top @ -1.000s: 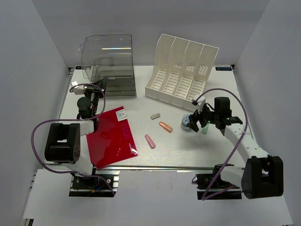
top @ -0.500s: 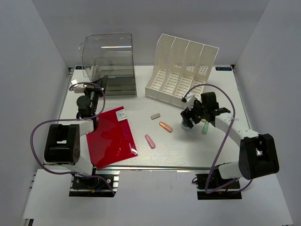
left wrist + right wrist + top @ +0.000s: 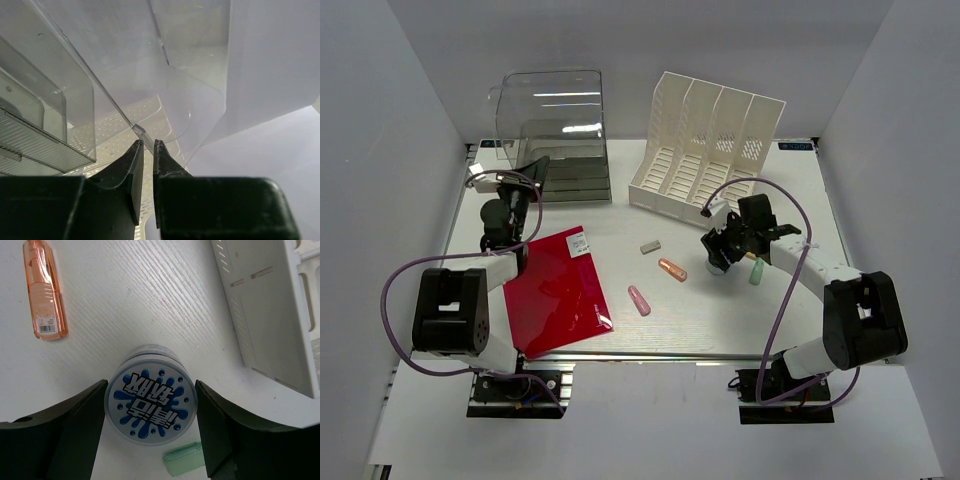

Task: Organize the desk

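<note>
The white desk (image 3: 720, 320) holds loose items. My right gripper (image 3: 722, 250) is closed on a round tin (image 3: 149, 408) with a blue splash lid that stands on the desk; the fingers sit against its two sides. A green case (image 3: 186, 459) lies right beside the tin, and an orange case (image 3: 45, 290) lies to its left. My left gripper (image 3: 530, 168) is at the clear plastic drawer box (image 3: 552, 130), its jaws nearly closed on a thin clear plastic edge (image 3: 140, 131) of that box.
A red folder (image 3: 555, 290) lies at the near left by the left arm. A grey eraser (image 3: 651, 245), the orange case (image 3: 672, 269) and a pink case (image 3: 639, 300) lie mid-desk. The white slotted file rack (image 3: 705, 150) stands at the back right, near the tin.
My right gripper has moved down onto the tin, fingers on either side. My left gripper is still at the clear box.
</note>
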### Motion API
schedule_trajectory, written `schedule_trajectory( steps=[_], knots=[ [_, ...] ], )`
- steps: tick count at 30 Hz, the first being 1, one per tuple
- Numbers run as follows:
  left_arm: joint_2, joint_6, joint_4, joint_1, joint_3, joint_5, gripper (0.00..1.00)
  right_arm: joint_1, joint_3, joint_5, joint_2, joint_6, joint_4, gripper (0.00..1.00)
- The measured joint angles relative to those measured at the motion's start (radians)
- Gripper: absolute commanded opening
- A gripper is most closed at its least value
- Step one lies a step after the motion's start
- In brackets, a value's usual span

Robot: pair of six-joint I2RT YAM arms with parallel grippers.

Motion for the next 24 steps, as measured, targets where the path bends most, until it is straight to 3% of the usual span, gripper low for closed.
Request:
schedule_trajectory(
  steps=[5,12,15,18,19,21,22,24],
  knots=[
    [-0.018,0.0,-0.005,0.005,0.007,0.004,0.0,0.006,0.006,0.008,0.0,-0.003,-0.023,0.78],
    [-0.023,0.0,-0.018,0.005,0.012,0.005,0.0,0.008,0.006,0.031,0.004,-0.017,-0.06,0.82],
    [-0.023,0.0,-0.027,0.005,0.013,0.005,0.0,0.008,0.006,0.034,0.013,-0.02,-0.062,0.72],
    [-0.023,0.0,-0.033,0.005,0.013,0.005,0.0,0.008,0.007,0.032,0.018,-0.019,-0.062,0.55],
    [-0.023,0.0,-0.034,0.005,0.013,0.005,0.0,0.009,0.008,0.03,0.019,-0.023,-0.062,0.4],
    [-0.023,0.0,-0.04,0.005,0.014,0.005,0.0,0.01,0.015,0.026,0.025,-0.031,-0.069,0.25],
    [-0.023,0.0,-0.043,0.005,0.016,0.006,0.0,0.011,0.02,0.022,0.027,-0.039,-0.075,0.01],
    [-0.023,0.0,-0.055,0.005,0.024,0.008,0.0,0.013,0.034,0.014,0.033,-0.052,-0.1,0.0]
  ],
)
